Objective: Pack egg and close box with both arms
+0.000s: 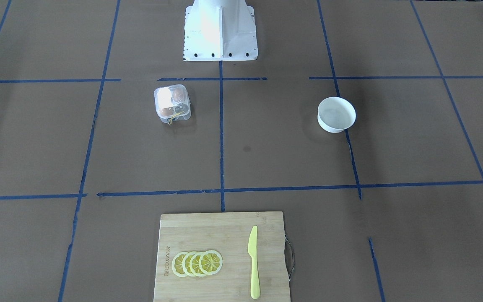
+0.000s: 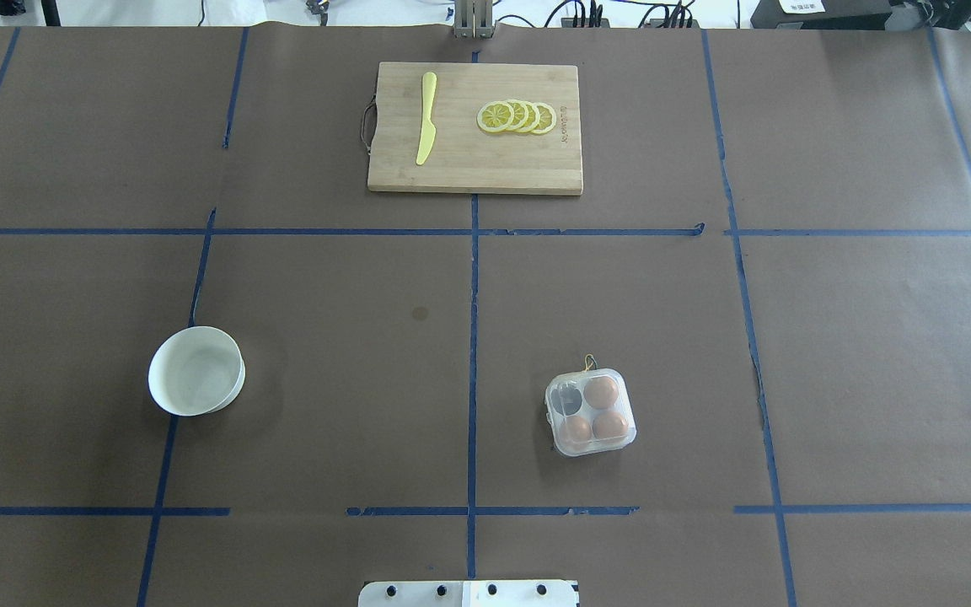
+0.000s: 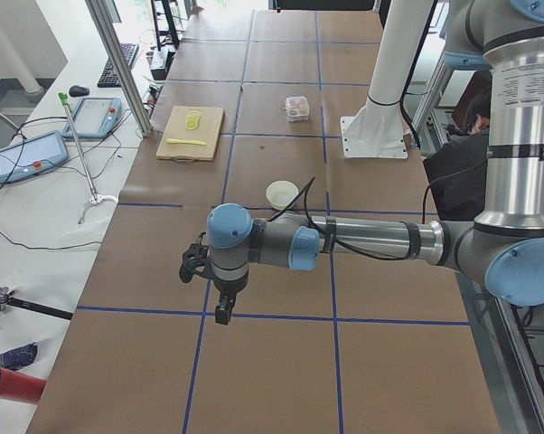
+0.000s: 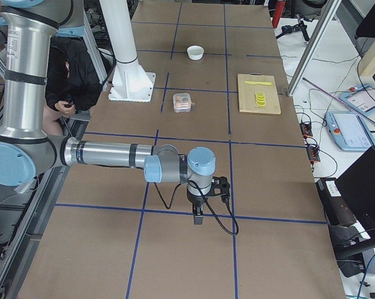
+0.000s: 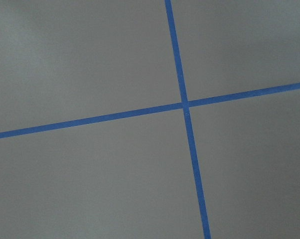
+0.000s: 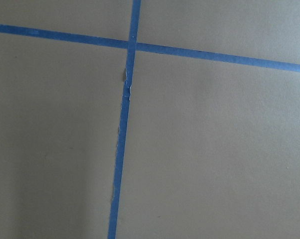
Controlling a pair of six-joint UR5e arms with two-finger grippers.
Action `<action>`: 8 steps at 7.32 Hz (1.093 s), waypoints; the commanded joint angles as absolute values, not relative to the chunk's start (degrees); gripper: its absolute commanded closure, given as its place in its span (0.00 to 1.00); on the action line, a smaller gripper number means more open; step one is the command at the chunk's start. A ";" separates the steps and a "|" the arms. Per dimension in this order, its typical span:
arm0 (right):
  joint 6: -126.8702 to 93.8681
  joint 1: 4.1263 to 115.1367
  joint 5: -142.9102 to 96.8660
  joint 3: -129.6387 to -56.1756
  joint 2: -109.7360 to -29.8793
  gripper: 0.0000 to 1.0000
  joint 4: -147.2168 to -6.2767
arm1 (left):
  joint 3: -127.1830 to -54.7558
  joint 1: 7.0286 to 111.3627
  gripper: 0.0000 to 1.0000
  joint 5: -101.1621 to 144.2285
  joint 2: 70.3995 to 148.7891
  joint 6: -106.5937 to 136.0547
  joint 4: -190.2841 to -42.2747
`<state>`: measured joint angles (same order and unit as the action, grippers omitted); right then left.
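The clear box [image 2: 590, 411] sits on the table's right half with its lid down. It holds three brown eggs [image 2: 601, 392] and one dark cell without an egg. It also shows in the front view [image 1: 172, 104] and, small, in both side views [image 3: 296, 108] [image 4: 182, 102]. No loose egg shows anywhere. The left gripper [image 3: 221, 314] hangs over bare table at the left end, far from the box. The right gripper [image 4: 197, 217] hangs over bare table at the right end. I cannot tell whether either is open or shut. Both wrist views show only paper and tape.
A white bowl [image 2: 196, 371] with nothing in it stands on the left half. A wooden cutting board [image 2: 474, 128] at the far edge carries a yellow knife [image 2: 426, 118] and lemon slices [image 2: 517, 116]. The white pedestal base [image 1: 220, 31] stands at the near edge.
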<state>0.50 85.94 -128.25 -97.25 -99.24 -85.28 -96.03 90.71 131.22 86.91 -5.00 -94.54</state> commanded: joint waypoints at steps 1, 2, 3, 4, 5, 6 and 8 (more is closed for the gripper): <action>0.26 85.87 -129.45 -97.47 -99.05 0.00 -85.51 | -95.98 90.70 0.00 131.13 86.92 -5.01 -94.66; 0.35 85.87 -130.25 -97.38 -99.05 0.00 -85.34 | -96.15 90.70 0.00 131.13 86.92 -5.01 -94.48; 0.26 85.87 -130.08 -97.38 -99.05 0.00 -85.34 | -96.24 90.70 0.00 131.13 86.92 -5.10 -94.57; 0.26 85.87 -130.17 -97.38 -99.05 0.00 -85.17 | -96.24 90.70 0.00 131.13 86.92 -5.18 -94.57; 0.35 85.87 -130.17 -97.38 -99.14 0.00 -85.17 | -96.24 90.70 0.00 131.13 86.92 -5.19 -94.66; 0.35 85.78 -130.17 -97.38 -99.14 0.00 -85.17 | -96.24 90.70 0.00 131.13 86.92 -5.19 -94.75; 0.44 85.35 -129.99 -97.38 -99.14 0.00 -85.08 | -96.24 90.70 0.00 131.22 86.92 -5.19 -94.75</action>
